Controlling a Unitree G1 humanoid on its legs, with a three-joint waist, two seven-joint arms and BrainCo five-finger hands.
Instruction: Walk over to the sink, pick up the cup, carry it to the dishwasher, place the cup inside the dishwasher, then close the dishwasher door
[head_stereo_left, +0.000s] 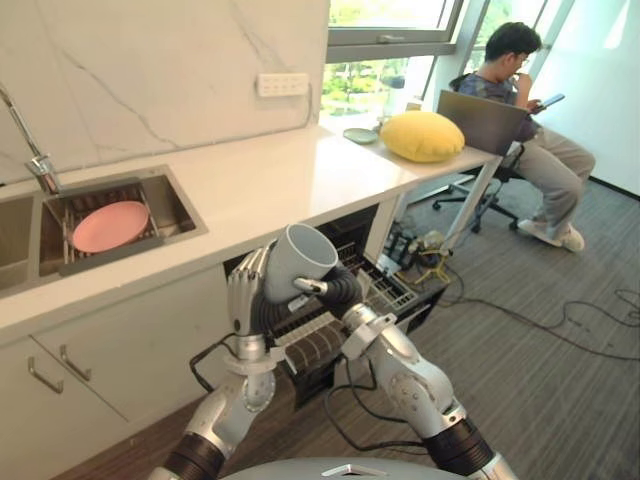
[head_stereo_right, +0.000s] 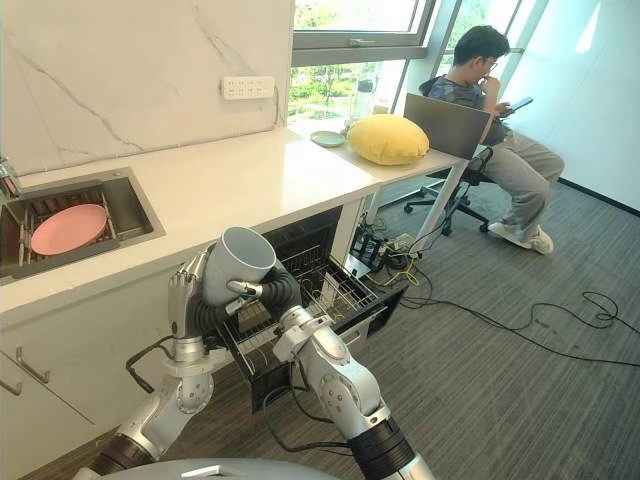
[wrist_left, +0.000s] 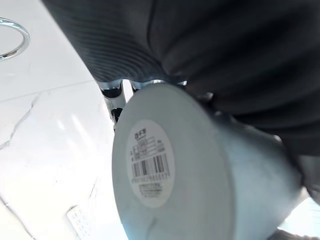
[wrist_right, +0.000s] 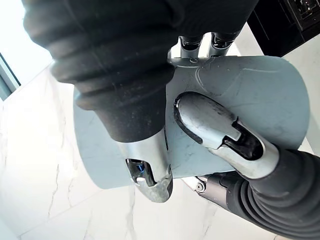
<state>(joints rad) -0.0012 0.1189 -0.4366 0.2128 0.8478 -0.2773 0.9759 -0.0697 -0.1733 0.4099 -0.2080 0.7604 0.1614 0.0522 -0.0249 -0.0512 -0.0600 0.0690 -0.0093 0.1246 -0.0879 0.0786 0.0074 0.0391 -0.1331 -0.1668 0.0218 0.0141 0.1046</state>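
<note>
A: Why both hands on one cup (head_stereo_left: 300, 256)?

B: For a steady carry, I'd guess. It's out of the sink (head_stereo_left: 176, 214) – only the pink plate (head_stereo_left: 110, 226) lies in there – and it's up in the air in front of the counter (head_stereo_left: 270, 180), just above the pulled-out dishwasher rack (head_stereo_right: 335, 290).

A: So it's nearly there?

B: Looks that way. The dishwasher stands open under the counter edge, and the cup hangs tilted, with its mouth up and towards the robot's head. I'd say it has to come down and turn before it sits in the rack.

A: Which hand is just taking hold?

B: The right hand (head_stereo_left: 332, 288). Its thumb (wrist_right: 215, 131) presses flat on the cup's wall and its fingers wrap over the far side – a proper clamp.

A: And the other?

B: The left hand (head_stereo_left: 244, 296) stands upright against the cup's opposite side, with its fingers bent round it. That's still a grasp, not just a prop. From its wrist you see the cup's base with a label (wrist_left: 148, 165) stuck on it.
</note>
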